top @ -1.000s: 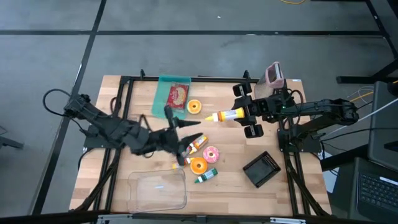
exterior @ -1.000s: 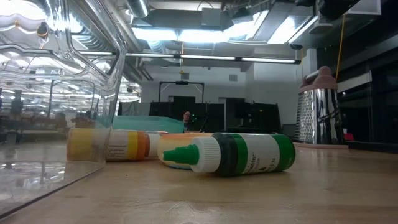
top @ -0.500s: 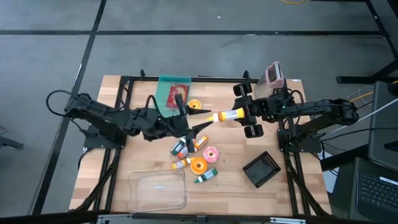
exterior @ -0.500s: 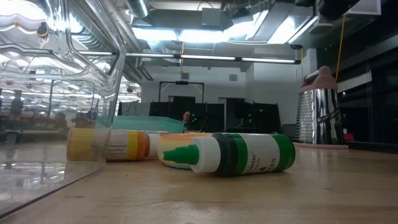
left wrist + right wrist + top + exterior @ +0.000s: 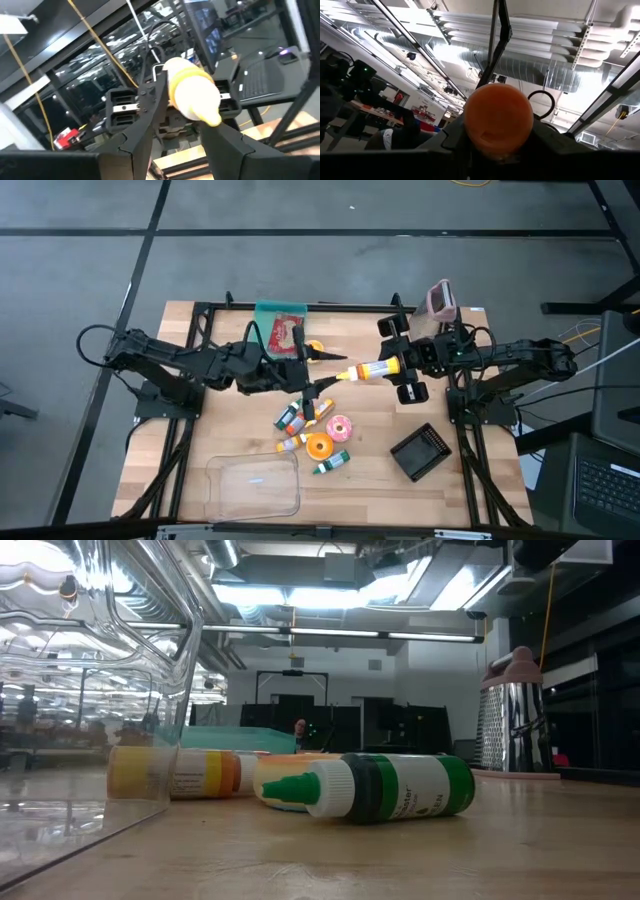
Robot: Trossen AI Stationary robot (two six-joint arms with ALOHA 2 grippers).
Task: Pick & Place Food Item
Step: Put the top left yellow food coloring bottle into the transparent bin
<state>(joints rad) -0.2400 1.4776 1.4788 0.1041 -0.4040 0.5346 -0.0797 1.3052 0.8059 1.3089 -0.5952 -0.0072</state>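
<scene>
Right gripper [image 5: 396, 368] is clamped on the yellow bottle [image 5: 366, 368], held above the bench [image 5: 480, 480] near the red packet. Left gripper [image 5: 318, 372], fingers apart, brackets the bottle's nozzle end. For this handover, close your left gripper squarely on the bottle before releasing the right 1.

right hand [image 5: 392, 367]: closed on yellow bottle [image 5: 366, 369], above bench [image 5: 450, 485] | left hand [image 5: 318, 372]: fingers spread around bottle tip | clear tub [image 5: 253, 486]: near-left | black tray [image 5: 420, 451]: near-right
</scene>
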